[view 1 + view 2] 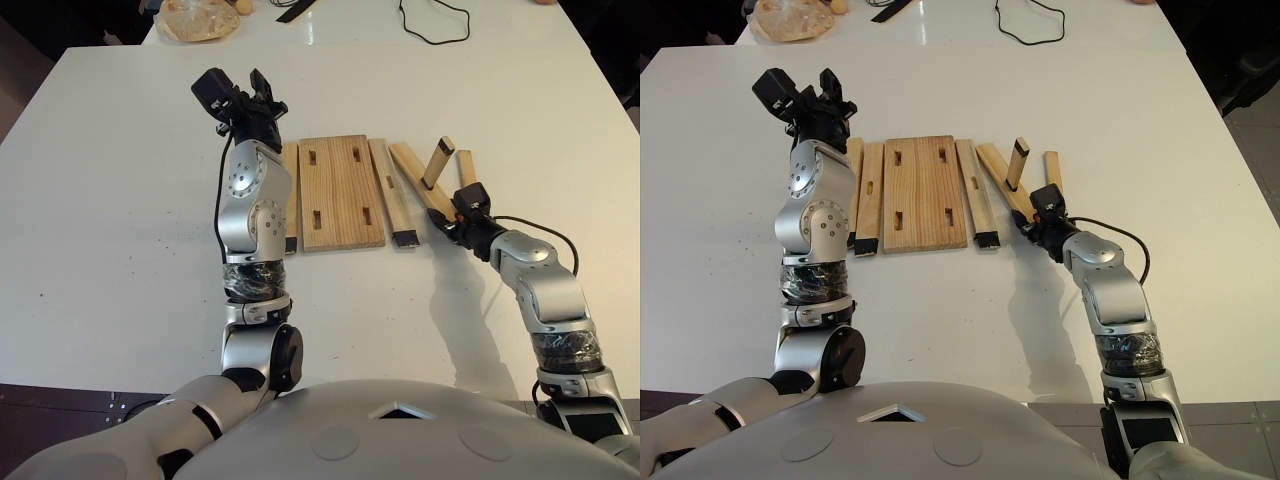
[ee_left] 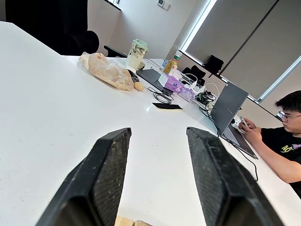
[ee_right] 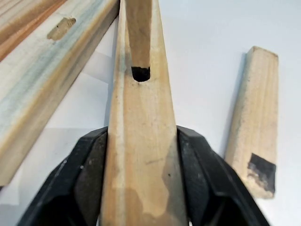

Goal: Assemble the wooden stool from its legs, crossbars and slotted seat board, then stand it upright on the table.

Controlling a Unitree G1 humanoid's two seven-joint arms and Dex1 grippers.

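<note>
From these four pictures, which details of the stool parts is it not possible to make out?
Head views: the leftmost leg is partly hidden behind the left arm.
Right wrist view: the crossbar is cut off by the picture edge. Its depth in the slot of the gripped leg, held in the right pincer, is lost in shadow.
Left wrist view: the wood under the open left pincer is cut off by the edge.

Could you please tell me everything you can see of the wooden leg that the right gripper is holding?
The leg is a long, pale bar of plain wood, slanting across the table to the right of the seat board. The right gripper is shut on its near end, a finger on each side. A short crossbar stands tilted in the dark slot partway along it.
</note>
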